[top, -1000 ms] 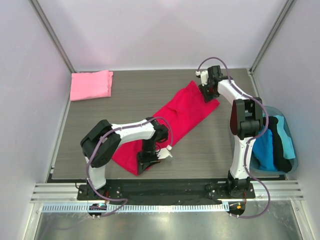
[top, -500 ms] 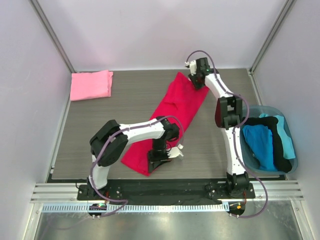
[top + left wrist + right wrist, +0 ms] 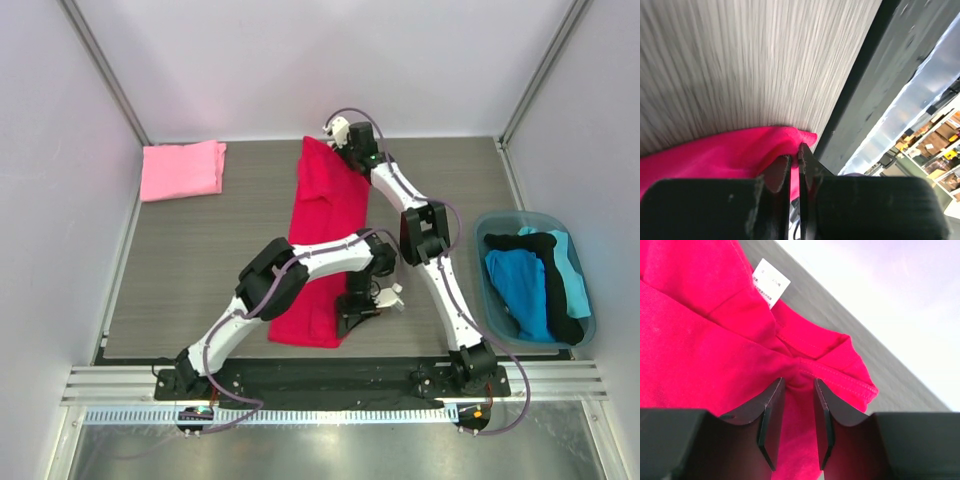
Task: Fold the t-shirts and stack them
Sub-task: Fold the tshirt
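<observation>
You hold the crimson t-shirt (image 3: 322,215) by both ends: it lies as a long narrow strip down the middle of the table (image 3: 200,270), from far edge to near edge. Your right gripper (image 3: 796,390) pinches bunched cloth at the collar, just below the white neck label (image 3: 770,282); your left gripper (image 3: 795,159) is nearly closed on the thin hem at the near corner. The pink t-shirt (image 3: 182,170) sits folded in the far left corner. This looks like mid-fold; next, you likely carry one end over the other, edges aligned
</observation>
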